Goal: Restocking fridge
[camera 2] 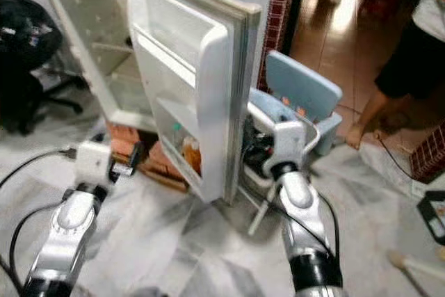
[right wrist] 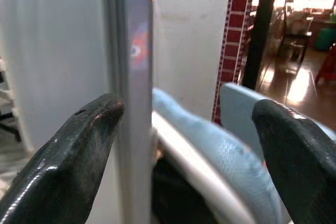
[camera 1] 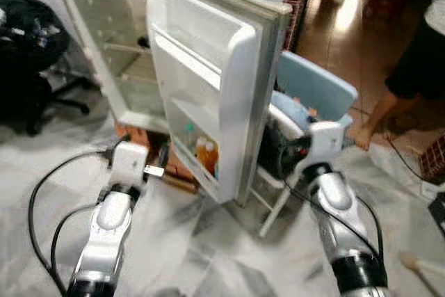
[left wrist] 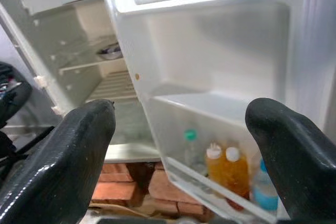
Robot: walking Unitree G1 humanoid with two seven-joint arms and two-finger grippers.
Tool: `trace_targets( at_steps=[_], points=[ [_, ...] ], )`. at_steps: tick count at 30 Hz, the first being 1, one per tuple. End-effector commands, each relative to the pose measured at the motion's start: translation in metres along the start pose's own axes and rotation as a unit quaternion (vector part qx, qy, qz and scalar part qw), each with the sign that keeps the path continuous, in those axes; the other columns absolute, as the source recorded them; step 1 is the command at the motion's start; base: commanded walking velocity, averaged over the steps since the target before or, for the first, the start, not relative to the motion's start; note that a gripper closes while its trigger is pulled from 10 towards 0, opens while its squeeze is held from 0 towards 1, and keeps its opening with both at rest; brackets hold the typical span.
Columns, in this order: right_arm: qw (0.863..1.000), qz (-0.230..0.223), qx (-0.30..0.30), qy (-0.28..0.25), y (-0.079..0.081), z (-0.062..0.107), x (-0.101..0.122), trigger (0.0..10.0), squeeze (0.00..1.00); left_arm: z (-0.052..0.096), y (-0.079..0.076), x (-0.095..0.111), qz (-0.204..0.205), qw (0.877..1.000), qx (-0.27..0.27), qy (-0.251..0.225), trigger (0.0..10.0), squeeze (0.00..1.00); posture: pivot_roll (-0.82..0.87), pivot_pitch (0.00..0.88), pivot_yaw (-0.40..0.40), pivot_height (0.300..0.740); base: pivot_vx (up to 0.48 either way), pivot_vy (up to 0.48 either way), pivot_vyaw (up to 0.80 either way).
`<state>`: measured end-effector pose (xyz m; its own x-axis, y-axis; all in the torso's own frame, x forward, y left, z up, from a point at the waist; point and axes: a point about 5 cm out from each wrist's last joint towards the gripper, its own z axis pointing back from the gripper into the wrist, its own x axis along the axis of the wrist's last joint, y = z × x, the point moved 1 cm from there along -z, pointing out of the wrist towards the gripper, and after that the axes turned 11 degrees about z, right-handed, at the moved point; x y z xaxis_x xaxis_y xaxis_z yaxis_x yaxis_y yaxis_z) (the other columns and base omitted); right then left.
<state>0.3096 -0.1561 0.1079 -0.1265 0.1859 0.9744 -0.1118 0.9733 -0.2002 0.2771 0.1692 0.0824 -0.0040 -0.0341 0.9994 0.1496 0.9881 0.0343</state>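
Note:
A small white fridge (camera 1: 111,39) stands open, its door (camera 1: 208,67) swung out toward me. The door's bottom shelf holds a green-capped bottle (left wrist: 190,145), two orange bottles (left wrist: 228,169) and a blue bottle (left wrist: 265,190); the upper shelves look bare. My left gripper (left wrist: 181,114) is open, low in front of the door's inner side and facing the bottom shelf. On the door's outer side my right gripper (right wrist: 186,108) is also open, one finger (right wrist: 68,150) close by the door's edge (right wrist: 131,77). Neither holds anything.
A light blue chair (camera 1: 316,85) stands right behind the door. Red bricks (camera 1: 177,168) lie under the fridge. A black office chair (camera 1: 28,53) is at the left, a person (camera 1: 417,60) stands at the right, and cables trail over the marble floor.

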Motion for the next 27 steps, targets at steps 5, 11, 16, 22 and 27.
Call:
trace_targets(
  at_steps=[5, 11, 16, 22, 27],
  points=[
    [1.000, -0.003, 0.011, -0.019, 0.010, -0.007, 0.010, 10.0, 0.00, 0.001, 0.009, 0.002, 0.000, 1.000, 0.011, -0.001, 10.0, 0.00, 0.05, 0.000, -0.025, 0.740, 0.362, 0.000, 0.00],
    [1.000, -0.002, 0.011, -0.018, 0.011, -0.007, 0.010, 10.0, 0.00, 0.002, 0.008, 0.000, 0.001, 1.000, 0.014, 0.005, 10.0, 0.00, 0.05, 0.000, -0.025, 0.740, 0.193, 0.000, 0.00],
    [1.000, -0.003, 0.009, -0.016, 0.009, -0.008, 0.009, 10.0, 0.00, 0.004, 0.004, -0.006, -0.002, 1.000, 0.006, 0.021, 10.0, 0.00, 0.05, 0.000, -0.025, 0.740, 0.000, 0.000, 0.00],
    [1.000, -0.004, 0.015, -0.010, 0.009, -0.008, 0.007, 10.0, 0.00, 0.014, -0.003, -0.019, -0.010, 0.998, -0.015, 0.052, 10.0, 0.00, 0.05, 0.000, -0.026, 0.740, 0.000, 0.000, 0.00],
    [0.999, -0.016, 0.037, -0.005, 0.011, -0.021, 0.008, 10.0, 0.00, 0.026, -0.009, -0.030, -0.014, 0.998, -0.020, 0.066, 10.0, 0.00, 0.06, 0.000, -0.024, 0.740, 0.000, 0.000, 0.00]
  ],
)
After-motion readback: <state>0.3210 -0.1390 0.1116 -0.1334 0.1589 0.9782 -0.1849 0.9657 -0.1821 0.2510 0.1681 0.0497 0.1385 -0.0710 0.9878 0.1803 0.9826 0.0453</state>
